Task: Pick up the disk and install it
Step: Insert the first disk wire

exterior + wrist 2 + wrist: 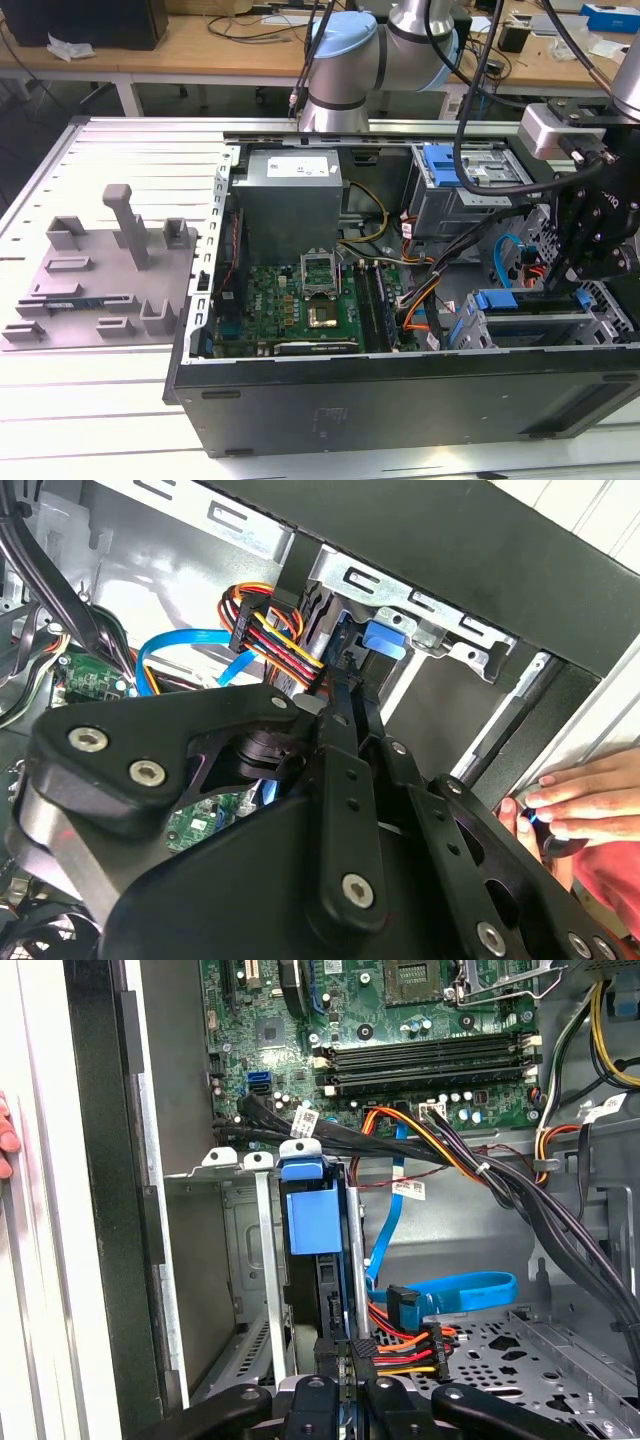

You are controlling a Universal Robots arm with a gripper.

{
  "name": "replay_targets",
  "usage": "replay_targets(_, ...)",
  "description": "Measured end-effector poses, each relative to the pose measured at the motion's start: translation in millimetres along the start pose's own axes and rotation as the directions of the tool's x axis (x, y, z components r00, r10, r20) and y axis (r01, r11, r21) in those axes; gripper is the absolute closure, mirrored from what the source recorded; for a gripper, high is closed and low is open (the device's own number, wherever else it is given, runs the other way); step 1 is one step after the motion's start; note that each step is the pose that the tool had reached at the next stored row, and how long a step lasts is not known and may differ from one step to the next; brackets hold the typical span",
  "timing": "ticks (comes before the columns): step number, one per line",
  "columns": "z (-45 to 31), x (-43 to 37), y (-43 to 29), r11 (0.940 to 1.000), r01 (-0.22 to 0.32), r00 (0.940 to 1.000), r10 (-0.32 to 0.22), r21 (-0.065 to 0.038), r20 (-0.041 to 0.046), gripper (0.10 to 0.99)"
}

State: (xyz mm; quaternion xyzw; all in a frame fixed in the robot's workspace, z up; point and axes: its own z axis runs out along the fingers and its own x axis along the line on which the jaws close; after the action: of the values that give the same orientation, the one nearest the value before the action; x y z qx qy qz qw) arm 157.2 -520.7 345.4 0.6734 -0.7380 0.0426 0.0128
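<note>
An open black desktop computer case [400, 400] lies on its side on a white slatted table [90, 400]. Inside it, a green motherboard [290, 310] sits below a grey boxy power supply [290, 195]. A grey plastic fixture plate with upright posts [100, 270] rests at the exterior view's left. The black robot wrist assembly [600, 230] hangs over the blue-edged drive bay [520, 315] at the exterior view's right.
</note>
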Motion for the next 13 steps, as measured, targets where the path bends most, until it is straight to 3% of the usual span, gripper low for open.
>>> replay_targets(13, 2.9, 0.4, 0.1, 1.0, 0.0, 1.0, 0.0, 0.0, -0.0002, 0.918)
